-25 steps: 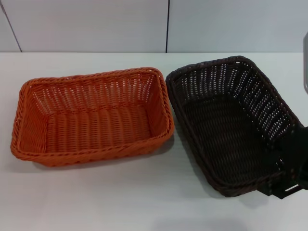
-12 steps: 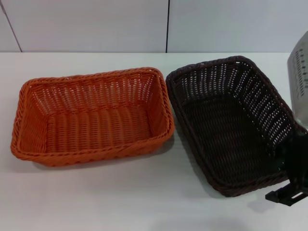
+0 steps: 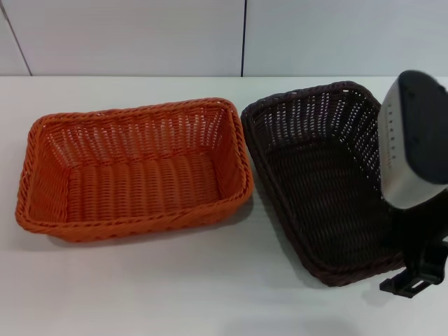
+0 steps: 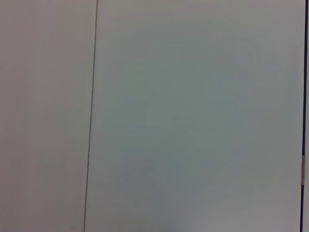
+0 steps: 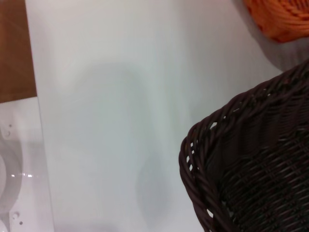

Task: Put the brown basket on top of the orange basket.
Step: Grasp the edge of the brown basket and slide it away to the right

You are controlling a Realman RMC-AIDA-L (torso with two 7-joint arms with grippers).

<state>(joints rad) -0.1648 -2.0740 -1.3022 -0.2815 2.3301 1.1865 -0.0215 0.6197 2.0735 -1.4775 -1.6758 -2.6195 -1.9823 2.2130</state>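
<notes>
Right gripper (image 3: 413, 276) seemingly at brown basket (image 3: 325, 182)

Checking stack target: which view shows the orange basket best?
Head view: the whole orange basket shows, sitting on the table beside the brown basket. Right wrist view catches only a corner of it. Left wrist view shows none of it.

I was working in what looked like a plain test room or lab. A bare white table (image 3: 140, 294) stood against a wall of smooth white panels (image 3: 126, 35) with thin dark seams. Only two woven baskets sat on it. At the table's edge I saw a brown floor (image 5: 14, 48).
</notes>
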